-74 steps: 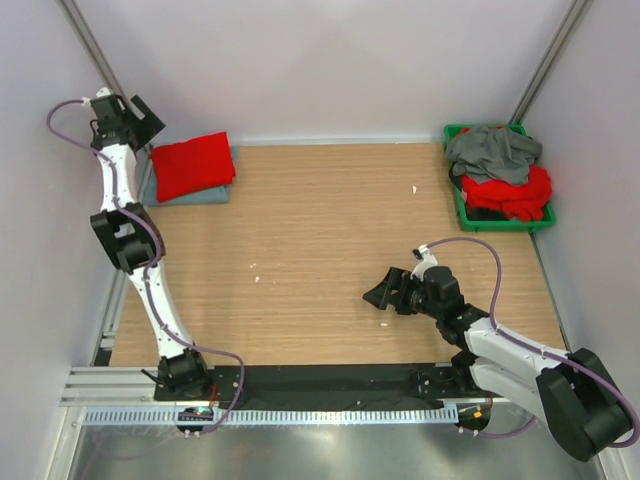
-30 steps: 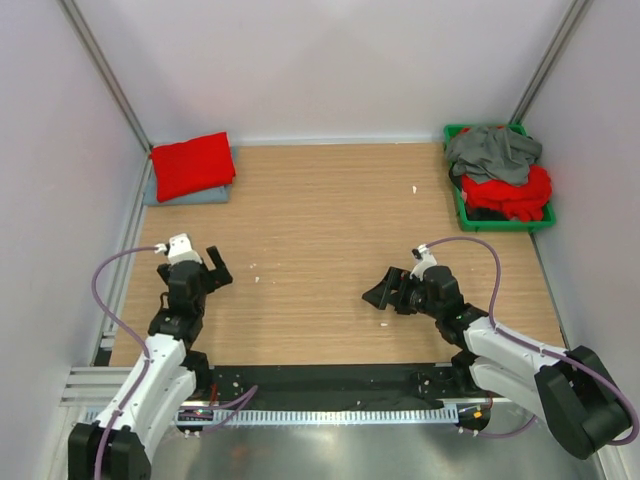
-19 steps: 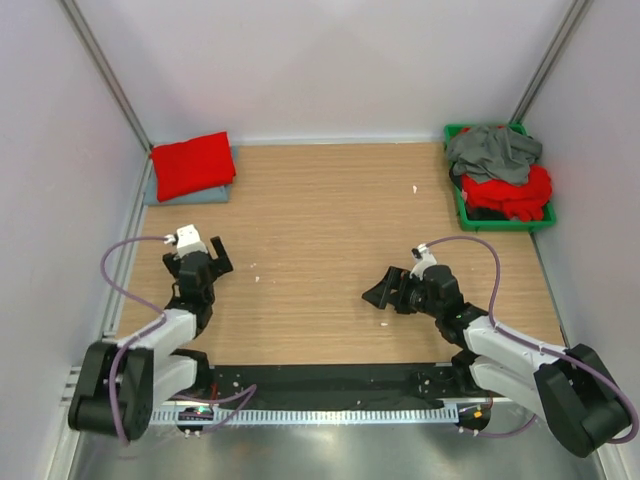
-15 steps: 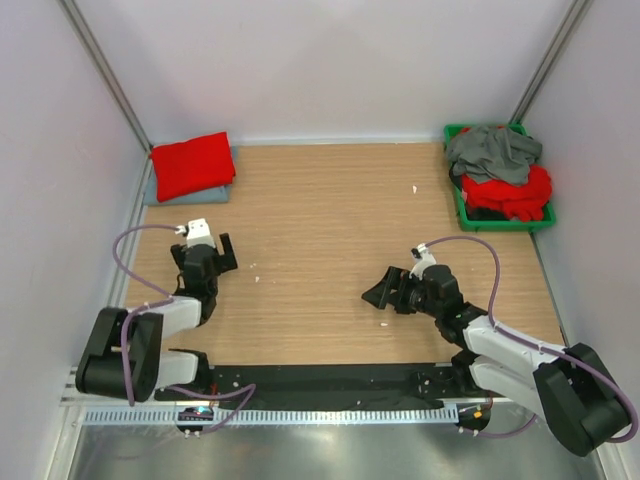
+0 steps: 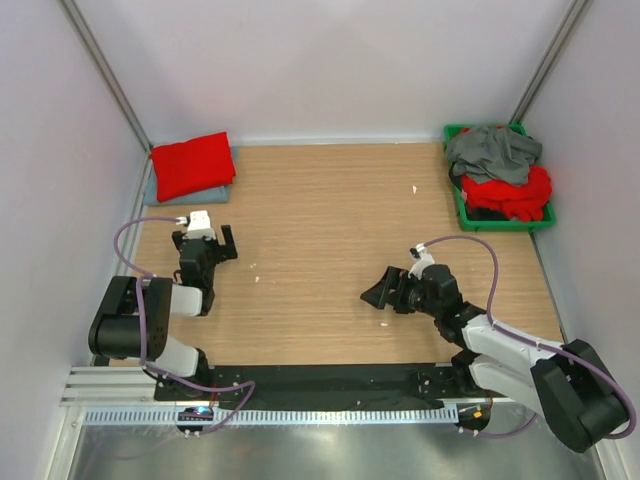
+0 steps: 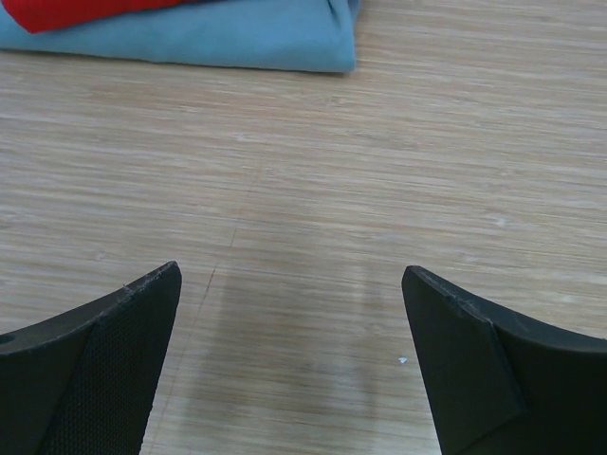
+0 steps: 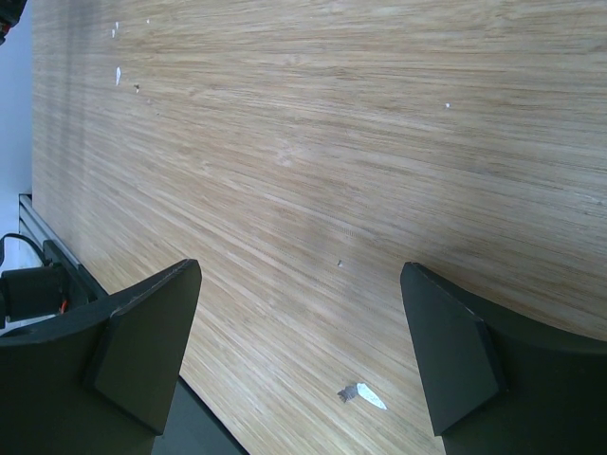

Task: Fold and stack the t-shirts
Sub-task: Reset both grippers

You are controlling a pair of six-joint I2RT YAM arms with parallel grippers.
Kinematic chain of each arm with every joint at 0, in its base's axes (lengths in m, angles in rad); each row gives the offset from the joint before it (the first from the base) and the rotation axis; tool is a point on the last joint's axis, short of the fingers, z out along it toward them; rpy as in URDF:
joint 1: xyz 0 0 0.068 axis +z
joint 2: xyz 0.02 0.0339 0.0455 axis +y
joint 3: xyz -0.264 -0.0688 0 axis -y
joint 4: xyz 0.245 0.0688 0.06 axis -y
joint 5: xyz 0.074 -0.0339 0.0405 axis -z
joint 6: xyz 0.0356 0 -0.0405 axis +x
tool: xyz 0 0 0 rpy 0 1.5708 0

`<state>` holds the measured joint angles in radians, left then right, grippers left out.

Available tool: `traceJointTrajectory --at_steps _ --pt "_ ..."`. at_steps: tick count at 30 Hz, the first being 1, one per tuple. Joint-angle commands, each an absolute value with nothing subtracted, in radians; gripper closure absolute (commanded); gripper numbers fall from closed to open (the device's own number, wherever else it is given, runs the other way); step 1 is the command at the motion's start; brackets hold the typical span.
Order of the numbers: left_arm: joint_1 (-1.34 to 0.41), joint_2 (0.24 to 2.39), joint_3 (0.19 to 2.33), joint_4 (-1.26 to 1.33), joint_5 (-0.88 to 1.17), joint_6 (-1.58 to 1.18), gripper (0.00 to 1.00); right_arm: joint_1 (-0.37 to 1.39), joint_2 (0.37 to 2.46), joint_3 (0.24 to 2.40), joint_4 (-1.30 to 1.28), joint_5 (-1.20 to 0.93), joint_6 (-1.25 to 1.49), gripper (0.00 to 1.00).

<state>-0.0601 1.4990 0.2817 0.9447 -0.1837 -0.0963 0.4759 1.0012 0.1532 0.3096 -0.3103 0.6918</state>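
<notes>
Left fingers (image 6: 95, 360) and right fingers (image 7: 123, 341) stand spread and empty over the surface (image 5: 330, 220), likely because the folded red t-shirt (image 5: 192, 165) already lies on the blue-grey t-shirt (image 6: 237, 38).

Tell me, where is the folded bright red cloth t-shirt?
In the top view, the folded bright red cloth t-shirt lies at the wooden table's far left corner, on a folded blue-grey t-shirt.

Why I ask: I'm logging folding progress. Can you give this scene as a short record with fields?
Stack: folded red t-shirt on blue-grey t-shirt, far-left table corner
Bin: green bin, far right, dark grey t-shirt over red t-shirts, crumpled
Left gripper: open, empty, above bare table
Right gripper: open, empty, above bare table
</notes>
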Motion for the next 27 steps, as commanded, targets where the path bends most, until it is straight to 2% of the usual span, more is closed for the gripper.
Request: traceJointTrajectory --at_steps 1,14,20,25,27 --pt "-0.055 1.49 0.298 1.034 -0.161 -0.081 0.0 0.48 1.002 0.163 0.302 -0.308 0.69 0.07" --pt "-0.054 1.489 0.299 1.032 -0.16 -0.081 0.0 0.486 0.905 0.149 0.261 -0.291 0.693 0.07" --pt "-0.055 1.489 0.299 1.034 -0.16 -0.081 0.0 0.486 0.729 0.317 -0.026 -0.005 0.582 0.05" --pt "-0.054 1.489 0.299 1.034 -0.16 -0.081 0.0 0.486 0.684 0.449 -0.169 0.552 0.554 0.03" --pt "-0.055 1.489 0.299 1.032 -0.16 -0.081 0.0 0.486 0.684 0.443 -0.155 0.661 0.561 0.02"
